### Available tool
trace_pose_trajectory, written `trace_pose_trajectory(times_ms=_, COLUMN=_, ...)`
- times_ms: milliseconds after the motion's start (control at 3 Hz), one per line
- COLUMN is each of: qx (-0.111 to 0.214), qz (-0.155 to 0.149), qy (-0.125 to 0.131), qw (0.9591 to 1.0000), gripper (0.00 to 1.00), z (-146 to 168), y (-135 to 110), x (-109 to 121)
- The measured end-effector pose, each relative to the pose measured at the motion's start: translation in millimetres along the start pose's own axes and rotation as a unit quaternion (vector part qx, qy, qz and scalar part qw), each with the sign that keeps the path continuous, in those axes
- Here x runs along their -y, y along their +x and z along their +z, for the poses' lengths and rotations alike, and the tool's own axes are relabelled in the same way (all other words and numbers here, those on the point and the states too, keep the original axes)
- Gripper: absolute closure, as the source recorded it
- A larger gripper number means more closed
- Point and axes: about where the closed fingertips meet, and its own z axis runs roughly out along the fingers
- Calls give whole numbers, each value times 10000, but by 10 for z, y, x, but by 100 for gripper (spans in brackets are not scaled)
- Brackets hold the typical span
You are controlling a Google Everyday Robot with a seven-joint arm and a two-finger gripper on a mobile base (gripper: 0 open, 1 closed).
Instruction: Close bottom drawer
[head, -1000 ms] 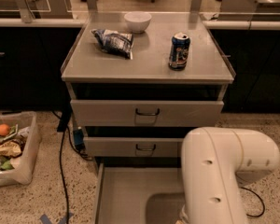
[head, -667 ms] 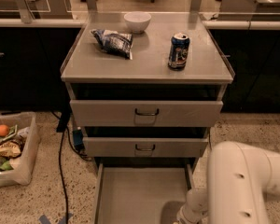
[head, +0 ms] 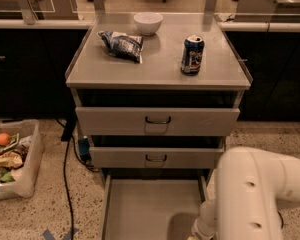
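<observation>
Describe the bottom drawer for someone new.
Grey cabinet with a bowl and can on top. Its bottom drawer, lowest of three, is pulled far out, bare tray showing; the middle drawer and top drawer sit almost shut. Gripper out of view, below the arm.

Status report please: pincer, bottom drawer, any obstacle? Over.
Pincer not in view, below the frame; arm low right. Bottom drawer pulled out, not yet closed. Only the arm's wrist hangs over its right side.
</observation>
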Motion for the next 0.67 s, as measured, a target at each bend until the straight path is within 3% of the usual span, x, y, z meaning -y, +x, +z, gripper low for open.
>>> trace_pose_trajectory(times_ms=333, qx=-832, qz=280, qy=326, qw=9956, gripper=0, z=104, y=689, x=-123)
trace_pose_trajectory(times_ms=667, qx=-1074, qz=355, qy=571, qw=9919, gripper=0, z=-30, y=879, x=-79)
